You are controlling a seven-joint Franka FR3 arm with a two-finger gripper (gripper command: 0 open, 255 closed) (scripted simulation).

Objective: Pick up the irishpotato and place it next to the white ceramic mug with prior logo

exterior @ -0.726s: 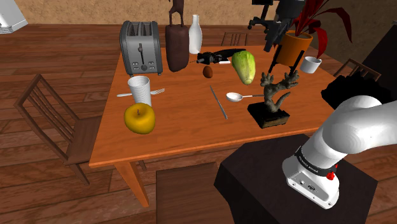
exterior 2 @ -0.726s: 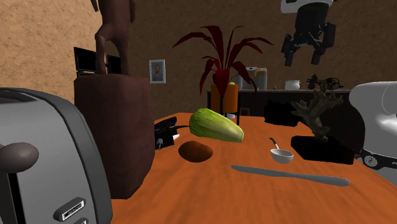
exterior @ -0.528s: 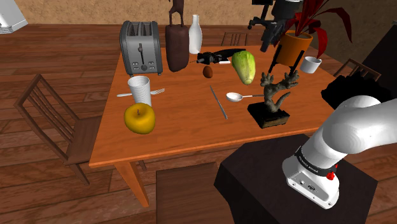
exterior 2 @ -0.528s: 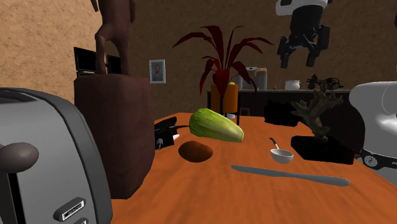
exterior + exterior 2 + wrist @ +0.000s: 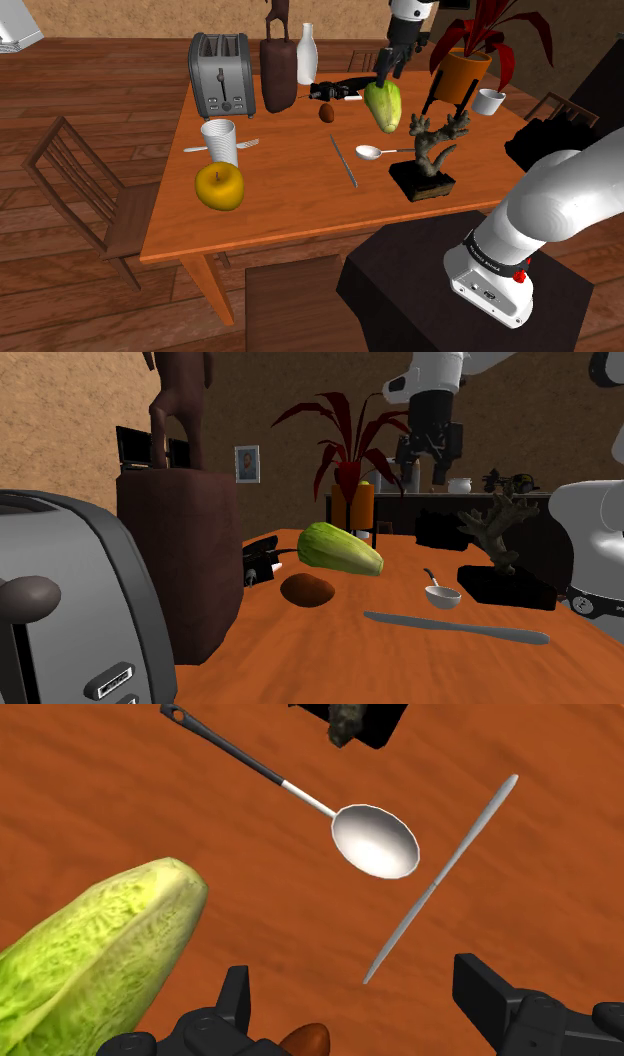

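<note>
Barely in view, cut-off brown potato [image 5: 306, 1040] between wide-apart fingers [image 5: 236, 996] of gripper [image 5: 352, 972], untouched.

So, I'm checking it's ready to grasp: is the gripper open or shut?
Open: in the wrist view the gripper has its fingers apart, clasping nothing; the brown potato shows between them, untouched.

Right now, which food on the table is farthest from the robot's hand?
The yellow apple, by the white cup. The green vegetable and the little brown potato lie far closer to the gripper.
</note>
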